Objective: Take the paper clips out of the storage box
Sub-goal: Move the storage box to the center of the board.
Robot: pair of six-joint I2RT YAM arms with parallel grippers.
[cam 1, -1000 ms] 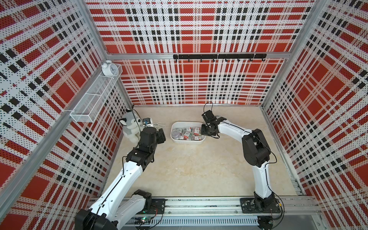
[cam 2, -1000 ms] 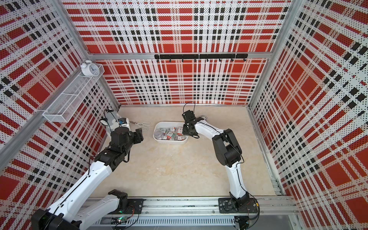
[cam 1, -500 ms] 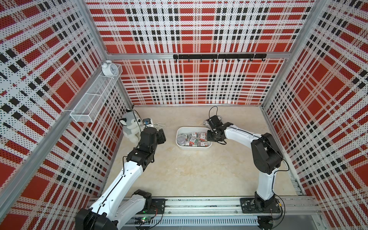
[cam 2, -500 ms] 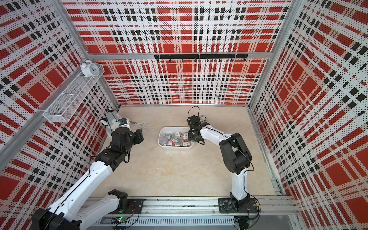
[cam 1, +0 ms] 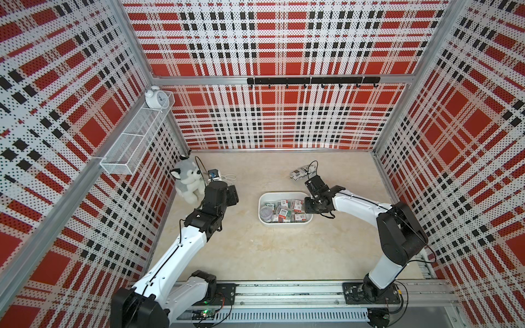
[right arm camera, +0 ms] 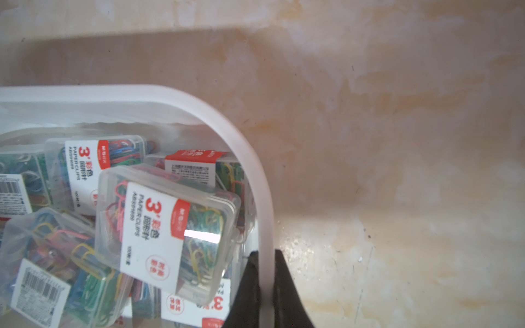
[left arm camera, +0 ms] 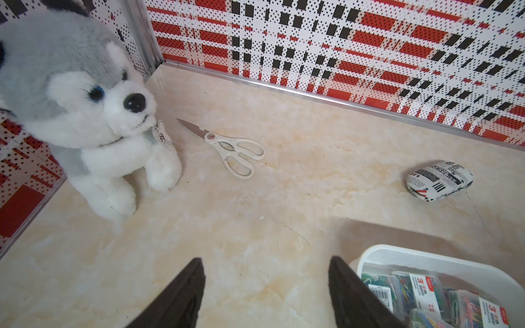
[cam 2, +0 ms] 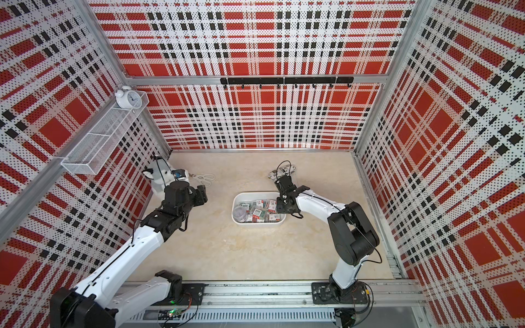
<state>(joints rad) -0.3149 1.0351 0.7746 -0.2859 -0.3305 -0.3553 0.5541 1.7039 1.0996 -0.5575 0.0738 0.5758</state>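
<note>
Right gripper (right arm camera: pixel 266 255) pinched shut on the storage box (right arm camera: pixel 250 159) rim at its short end. Paper clips (right arm camera: pixel 167 227) lie inside, just inboard of those jaws. Left gripper (left arm camera: pixel 265 264) is part-open and empty near the opposite end, likely freer to pick.

In both top views the paper clips (cam 1: pixel 285 210) are too small for their labels to be read. The left wrist view cuts off most of the storage box (left arm camera: pixel 420 255) and crops the fingers of the left pincer (left arm camera: pixel 265 259).
</note>
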